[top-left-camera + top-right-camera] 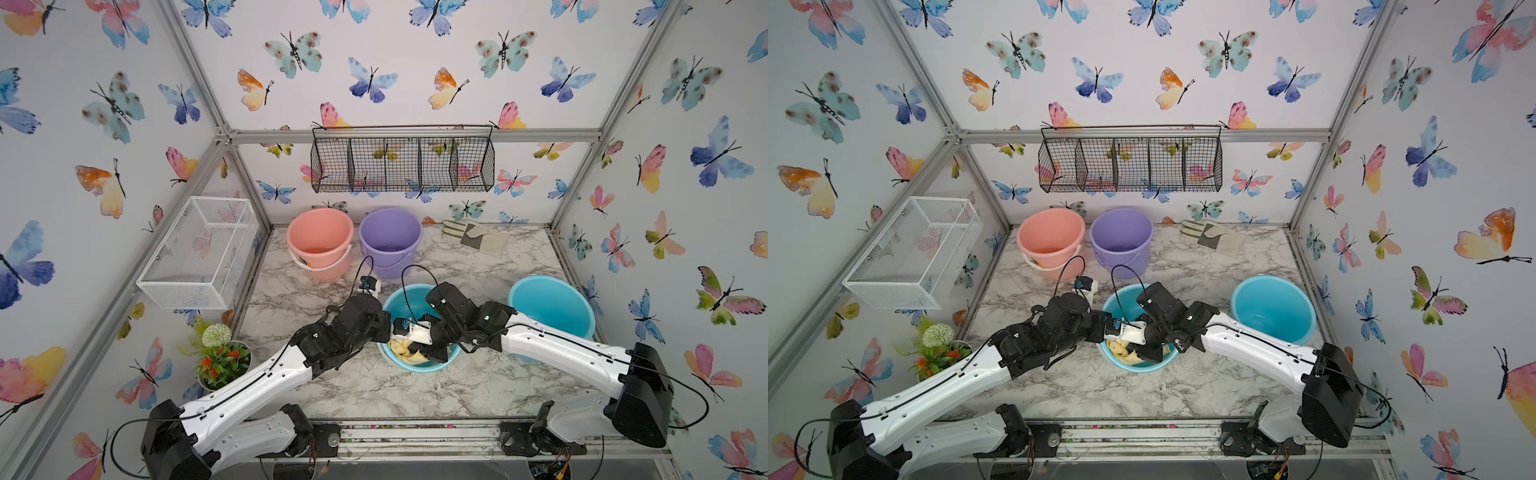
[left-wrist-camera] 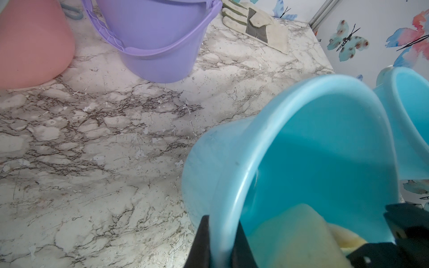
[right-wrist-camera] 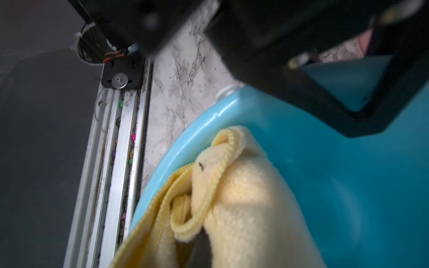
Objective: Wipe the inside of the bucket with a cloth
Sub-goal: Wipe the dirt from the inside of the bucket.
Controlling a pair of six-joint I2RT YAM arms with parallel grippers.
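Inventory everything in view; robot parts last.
pink bucket: one, pink, table back.
purple bucket: one, purple, beside it.
held bucket: one, blue, centre.
spare bucket: one, blue, right edge.
cloth: one, yellow, in held bucket.
glove: one, off-white, back right.
wire basket: one, black, back wall.
mesh basket: one, white, left wall.
plant: one, green, front left.
table: one, marbled.
left gripper: one, black, clamping held bucket's rim.
right gripper: one, black, gripping cloth.

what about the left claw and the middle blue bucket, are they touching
Touching. The left wrist view shows the left claw shut on the middle blue bucket: one finger outside the wall, one inside, the rim pinched between them.
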